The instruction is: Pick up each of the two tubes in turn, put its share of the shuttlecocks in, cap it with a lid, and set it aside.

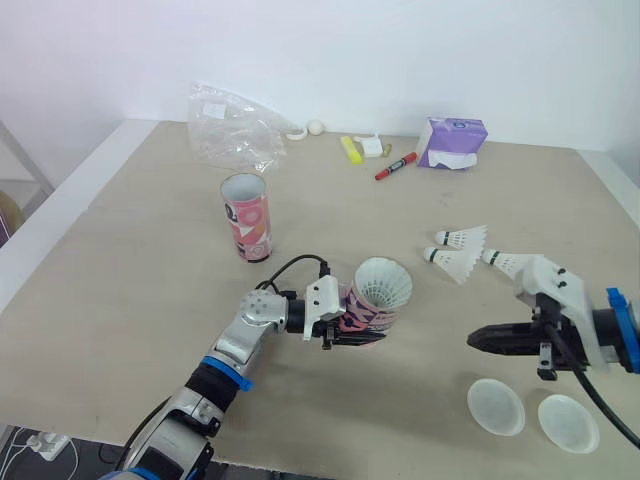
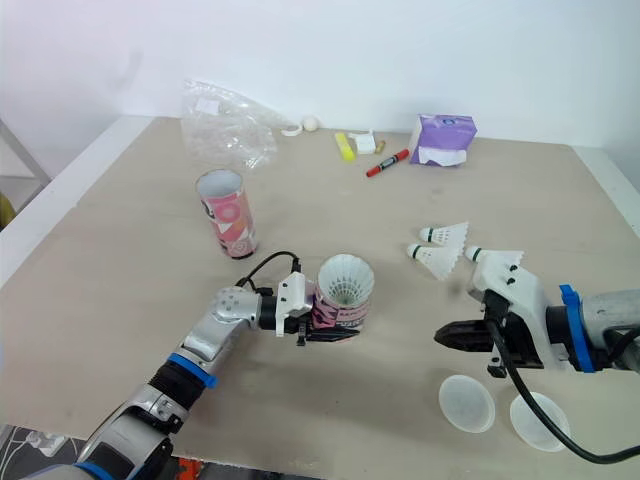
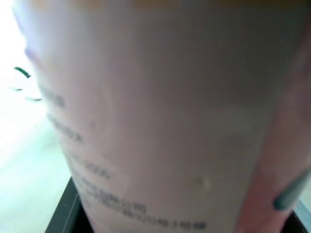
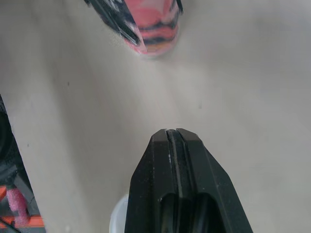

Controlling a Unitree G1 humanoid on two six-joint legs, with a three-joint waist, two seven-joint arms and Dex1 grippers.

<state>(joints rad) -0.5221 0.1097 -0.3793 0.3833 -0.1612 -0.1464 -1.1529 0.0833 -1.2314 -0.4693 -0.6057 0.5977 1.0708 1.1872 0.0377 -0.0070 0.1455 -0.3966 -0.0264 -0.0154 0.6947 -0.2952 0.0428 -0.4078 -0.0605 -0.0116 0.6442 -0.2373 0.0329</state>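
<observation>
At the far left of the light beige table (image 1: 120, 270), a crumpled clear plastic bag (image 1: 232, 125) is lying near the back edge. Just in front of it an open pink patterned cardboard tube (image 1: 246, 217) is standing upright and unfilled.

Toward the middle, near the front, the left gripper (image 1: 362, 328) is holding a second pink patterned tube (image 1: 372, 318) at a tilt, its black jaws pinching the tube's lower body. A white feather shuttlecock (image 1: 384, 283) is sitting in the tube's mouth with its skirt flaring above the rim, so it is probably not seated deep yet.

Further right, three loose white shuttlecocks (image 1: 455, 262) are lying close together on the table, the third partly hidden behind the right wrist. In front of them the right gripper (image 1: 480, 340) is hovering empty with its jaws pressed together, pointing toward the held tube and well apart from it. Two translucent round plastic lids (image 1: 496, 407) are resting side by side near the front edge, just below that arm.

The likely trouble comes from the low pinch. If the right arm is pushing the shuttlecock down, the tube may twist or slip in the jaws, or the feathers may get crushed against the rim. A careless swing of the right arm could also scatter the loose shuttlecocks or knock a lid off the front edge.
</observation>
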